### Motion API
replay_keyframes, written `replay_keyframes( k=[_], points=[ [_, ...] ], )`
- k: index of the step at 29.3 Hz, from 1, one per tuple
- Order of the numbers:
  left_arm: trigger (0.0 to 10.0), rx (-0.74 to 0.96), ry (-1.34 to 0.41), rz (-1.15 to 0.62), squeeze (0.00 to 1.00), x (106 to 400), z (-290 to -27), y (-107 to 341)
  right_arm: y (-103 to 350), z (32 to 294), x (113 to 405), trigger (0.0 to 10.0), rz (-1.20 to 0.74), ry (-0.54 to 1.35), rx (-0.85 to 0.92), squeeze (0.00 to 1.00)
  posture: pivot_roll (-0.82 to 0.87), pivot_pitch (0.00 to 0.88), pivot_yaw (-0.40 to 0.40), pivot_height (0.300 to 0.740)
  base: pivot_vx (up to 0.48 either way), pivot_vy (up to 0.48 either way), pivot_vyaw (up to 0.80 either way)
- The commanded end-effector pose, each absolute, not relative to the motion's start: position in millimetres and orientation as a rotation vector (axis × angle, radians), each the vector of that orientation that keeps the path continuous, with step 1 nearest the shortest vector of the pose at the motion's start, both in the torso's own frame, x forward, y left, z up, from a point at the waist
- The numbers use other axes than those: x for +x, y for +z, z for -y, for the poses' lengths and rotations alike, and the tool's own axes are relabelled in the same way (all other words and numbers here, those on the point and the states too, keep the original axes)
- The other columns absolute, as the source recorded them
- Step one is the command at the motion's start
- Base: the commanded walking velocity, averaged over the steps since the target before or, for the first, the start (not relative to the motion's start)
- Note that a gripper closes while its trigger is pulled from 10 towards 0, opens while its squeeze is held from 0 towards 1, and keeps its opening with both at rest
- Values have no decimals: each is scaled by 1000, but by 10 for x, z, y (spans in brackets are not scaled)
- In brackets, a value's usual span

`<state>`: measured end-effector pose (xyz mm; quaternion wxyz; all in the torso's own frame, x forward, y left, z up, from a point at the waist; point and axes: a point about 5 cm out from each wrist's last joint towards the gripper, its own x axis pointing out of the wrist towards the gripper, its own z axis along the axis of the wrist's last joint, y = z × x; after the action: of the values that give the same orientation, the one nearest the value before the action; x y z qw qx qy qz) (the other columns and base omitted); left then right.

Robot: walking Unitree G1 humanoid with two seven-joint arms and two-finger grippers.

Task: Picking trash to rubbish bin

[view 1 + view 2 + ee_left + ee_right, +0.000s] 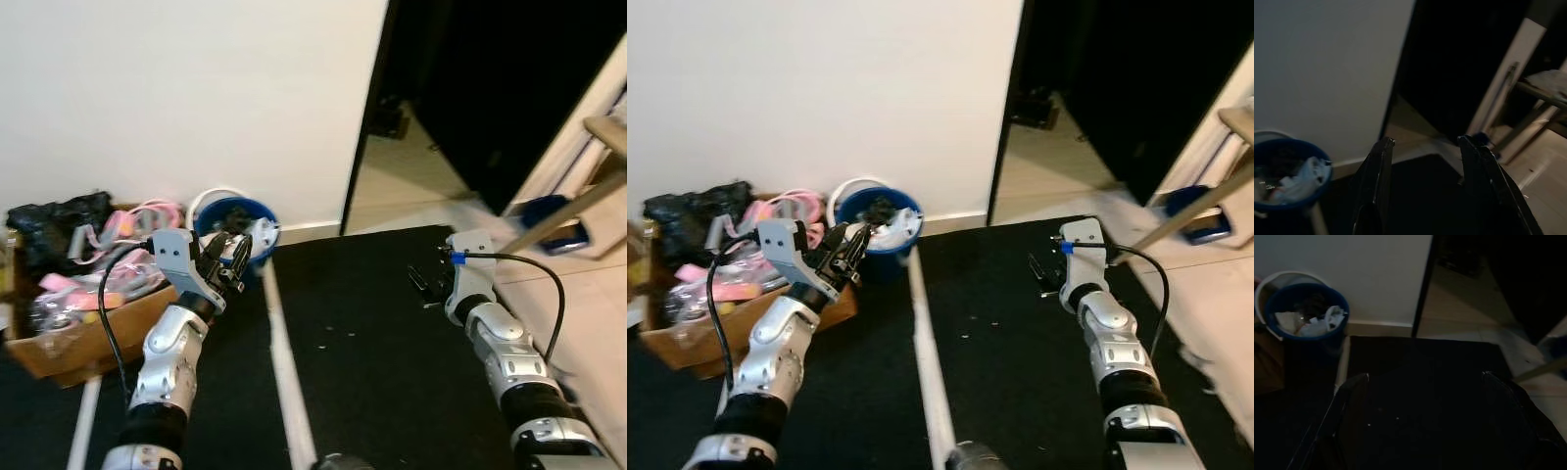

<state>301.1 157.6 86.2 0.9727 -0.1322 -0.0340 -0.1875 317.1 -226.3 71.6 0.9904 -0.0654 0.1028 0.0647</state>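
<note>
Blue bin (pixel 878 223) sits against the wall at the mat's (pixel 392 333) back corner, stuffed with crumpled plastic (light, squashy, pinch anywhere). Left gripper (pixel 227 257) hovers beside it, spread empty; right gripper (pixel 428 282) too.

Left gripper (pixel 850 247) raised forward, fingers apart, right gripper (pixel 427 284) extended, fingers spread

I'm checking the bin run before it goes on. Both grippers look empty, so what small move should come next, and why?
Probably draw the left gripper back from the blue bin. Its fingers are open with nothing between them, and the bin already holds crumpled trash. The right gripper hovers open above the black mat.
</note>
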Motion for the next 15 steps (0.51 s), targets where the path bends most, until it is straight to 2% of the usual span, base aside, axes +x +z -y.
replay_keyframes(
  k=[1,15],
  points=[
    [10000,-262,-377,55,0,2995,-1586,820,698,2240,3158,10000,-216,136,-134,0,-14,0,-19,740,0,0,-800],
    [10000,-264,-376,60,0,2996,-1588,819,701,2230,3155,10000,-214,137,-137,0,-15,0,-21,740,0,0,-800]
  ],
)
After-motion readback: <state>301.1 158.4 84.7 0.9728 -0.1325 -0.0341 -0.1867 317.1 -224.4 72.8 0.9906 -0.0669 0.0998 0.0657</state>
